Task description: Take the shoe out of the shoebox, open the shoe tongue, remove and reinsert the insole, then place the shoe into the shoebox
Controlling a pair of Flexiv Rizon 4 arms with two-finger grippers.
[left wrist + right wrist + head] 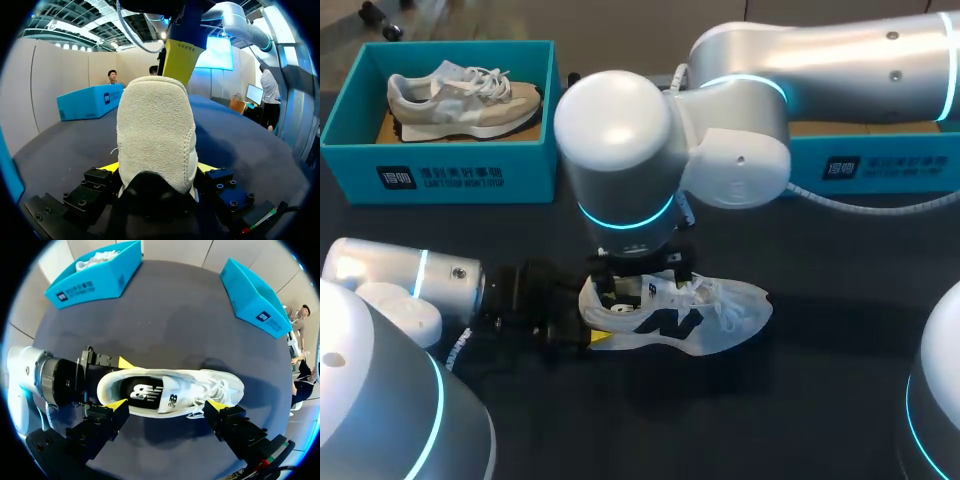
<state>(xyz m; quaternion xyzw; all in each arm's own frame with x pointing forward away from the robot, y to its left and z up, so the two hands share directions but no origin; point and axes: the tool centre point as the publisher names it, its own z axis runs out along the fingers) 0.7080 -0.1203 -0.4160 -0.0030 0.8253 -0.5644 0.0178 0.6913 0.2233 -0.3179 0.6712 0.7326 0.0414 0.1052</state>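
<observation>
The white sneaker [690,318] is out of its box and lies on its sole on the dark tabletop [840,300], toe pointing towards my right. My left hand [156,167] is closed on the heel, a yellow tip pressed against each side of the suede heel counter, bracing the shoe from behind. My right hand [167,406] hangs over the shoe's opening with its fingers spread wide and nothing in them. One tip is beside the collar and the other beside the laces [212,387]. I cannot tell whether either tip touches the upper.

I judge this to be the tongue step. The tongue [170,399] lies flat over the throat, and the insole [141,392] looks seated inside, its dark printed heel showing through the opening.

Next, my right hand should narrow and drop to pinch the tongue's top edge, then draw it towards the toe while my left keeps the heel pinned. The laces look loose, so I expect the tongue to fold back easily. The teal shoebox [880,160] waits at the far right, partly behind my right arm.
</observation>
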